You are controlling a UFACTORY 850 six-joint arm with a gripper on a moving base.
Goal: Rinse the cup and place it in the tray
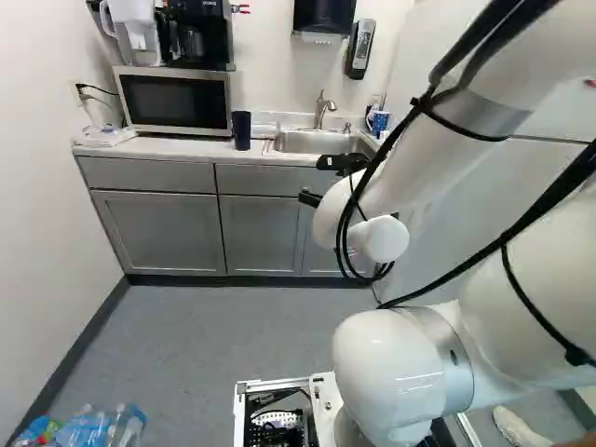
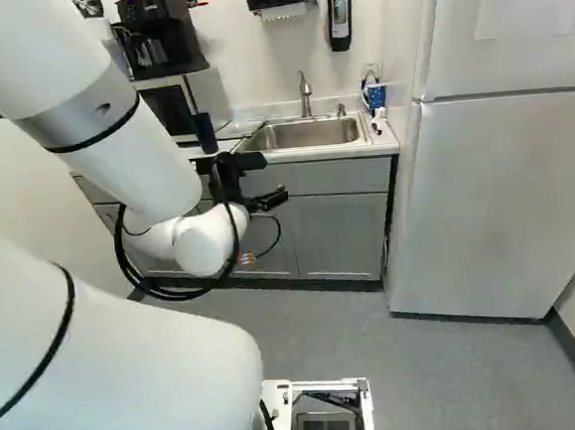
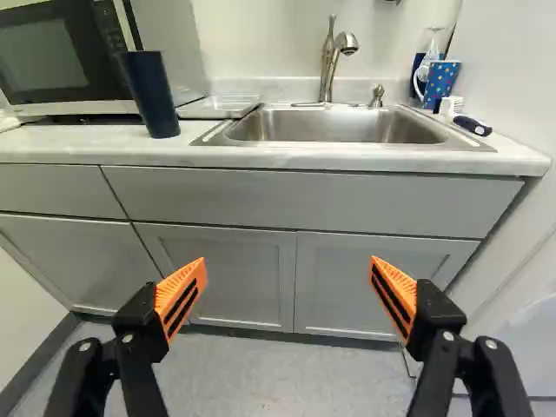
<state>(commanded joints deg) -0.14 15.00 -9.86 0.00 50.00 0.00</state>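
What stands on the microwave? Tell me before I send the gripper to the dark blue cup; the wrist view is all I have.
Observer: A black coffee maker stands on the microwave, at the end nearer the sink.
Operator: Then I'll keep low there. Now name what hangs on the wall above the faucet.
Observer: A dark paper towel dispenser hangs well above the faucet, with paper showing at its underside.
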